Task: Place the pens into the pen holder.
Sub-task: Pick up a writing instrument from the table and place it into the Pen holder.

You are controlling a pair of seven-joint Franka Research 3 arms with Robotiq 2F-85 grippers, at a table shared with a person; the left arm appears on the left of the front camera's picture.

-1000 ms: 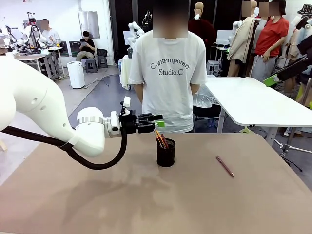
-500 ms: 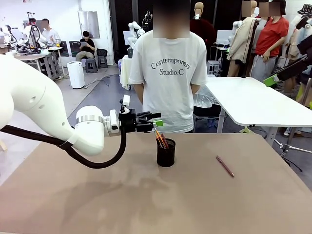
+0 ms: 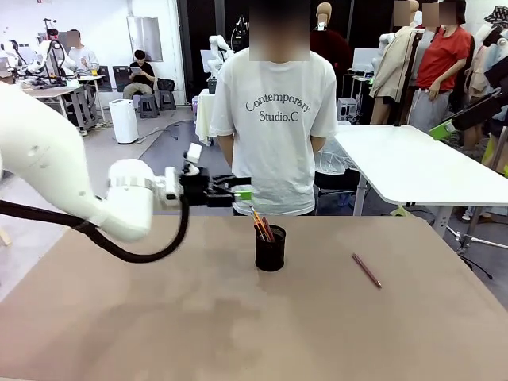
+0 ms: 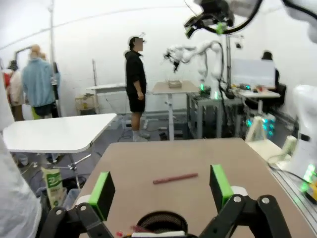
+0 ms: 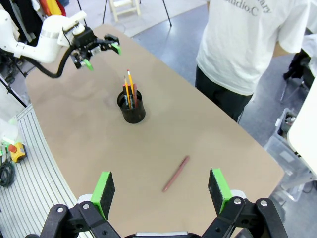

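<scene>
Left claw [image 3: 244, 190] and right claw [image 5: 161, 191] are both hanging wide open, empty; red pen [image 3: 367, 271] is lying toward the table's [image 3: 159, 317] far right corner.

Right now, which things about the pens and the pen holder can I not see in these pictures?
- Front view: lower parts of the pens in the pen holder, hidden by its black wall.
- Left wrist view: most of the pen holder, cut off by the bottom edge and the base of the left pincer.
- Front view: which end of the dark red pen is its tip; too small.
</scene>
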